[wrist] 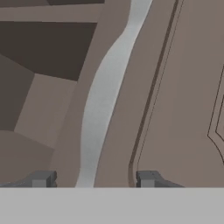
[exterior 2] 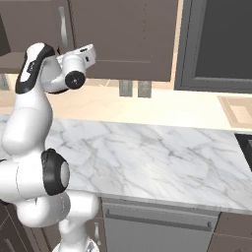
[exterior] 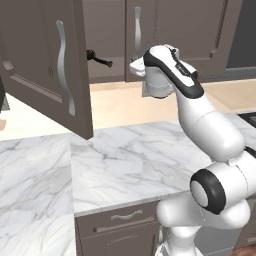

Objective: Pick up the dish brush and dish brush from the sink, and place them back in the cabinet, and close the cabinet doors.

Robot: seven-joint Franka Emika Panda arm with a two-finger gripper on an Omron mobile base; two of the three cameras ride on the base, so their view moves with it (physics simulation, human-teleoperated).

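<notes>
A black dish brush (exterior: 98, 59) lies on the shelf inside the grey-brown cabinet (exterior: 105, 45). The left cabinet door (exterior: 47, 65) stands swung wide out over the counter. The right cabinet door (exterior: 150, 30) sits about flush with the cabinet front. In the hand view my gripper (wrist: 94, 179) is open right in front of that door's wavy silver handle (wrist: 103, 96), which runs up between the two fingertips (wrist: 41, 179) without touching either. My hand (exterior: 136, 66) is raised at cabinet height. The sink is mostly out of view.
A white marble counter (exterior: 125, 155) spreads below the cabinet, with a drawer front (exterior: 125, 217) under its edge. Two wall outlets (exterior 2: 134, 88) sit on the cream backsplash. A dark framed panel (exterior 2: 216, 44) stands at the right.
</notes>
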